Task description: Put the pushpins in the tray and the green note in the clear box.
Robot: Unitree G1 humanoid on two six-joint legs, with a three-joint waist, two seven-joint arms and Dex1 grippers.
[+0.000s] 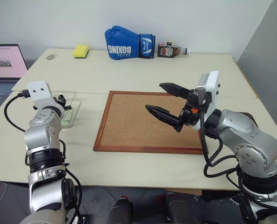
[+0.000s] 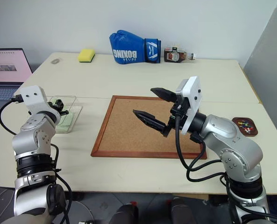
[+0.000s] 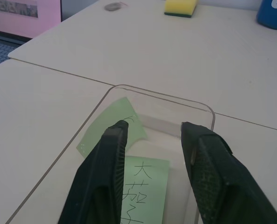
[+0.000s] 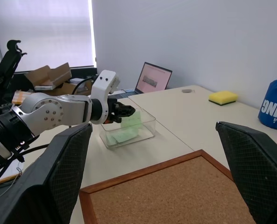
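The clear box [image 1: 71, 111] stands on the table's left side. My left gripper [image 3: 155, 128] hangs over it, open, nothing between its fingers [image 3: 105, 172]. Inside lies a green note [image 3: 145, 186] with handwriting, flat on the floor of the box. A second green sheet [image 3: 111, 129] leans against the box wall beside one finger. My right gripper [image 2: 144, 101] floats open and empty above the cork board. The tray [image 2: 245, 126], a dark reddish-brown dish, sits at the far right with coloured pushpins [image 2: 244, 123] in it.
A wooden-framed cork board [image 1: 129, 126] covers the table's middle. Along the far edge are a yellow sponge [image 1: 81, 51], a blue boxing glove [image 1: 129, 43] and a small bottle [image 1: 172, 50]. A laptop [image 1: 3, 65] stands at the far left.
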